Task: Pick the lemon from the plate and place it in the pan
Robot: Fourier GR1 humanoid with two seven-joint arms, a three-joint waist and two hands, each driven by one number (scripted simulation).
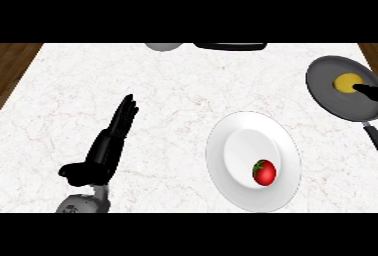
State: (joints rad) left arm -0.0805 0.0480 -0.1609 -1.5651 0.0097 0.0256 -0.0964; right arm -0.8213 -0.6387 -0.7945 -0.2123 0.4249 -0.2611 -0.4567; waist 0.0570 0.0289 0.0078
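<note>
Lemon: I see the lemon (347, 82) lying inside the pan (325, 87), toward its right side, not on the plate.
Pan: dark and round, at the far right of the table (170, 100); its handle (370, 134) runs down along the right edge.
Right hand: only a small black part of the right hand (367, 91) shows at the right edge, right up against the lemon's lower right side. I cannot tell whether it is gripping or let go.
Left hand: the left hand (111, 140) is on the left over the table, fingers straight and together, holding nothing, well apart from the plate.
Plate: the white plate (221, 150) sits below and left of the pan.
Tomato: a red tomato (263, 172) lies in the plate's lower right part.
Far edge: a grey bowl (164, 46) and a black object (230, 46), both cut off.
</note>
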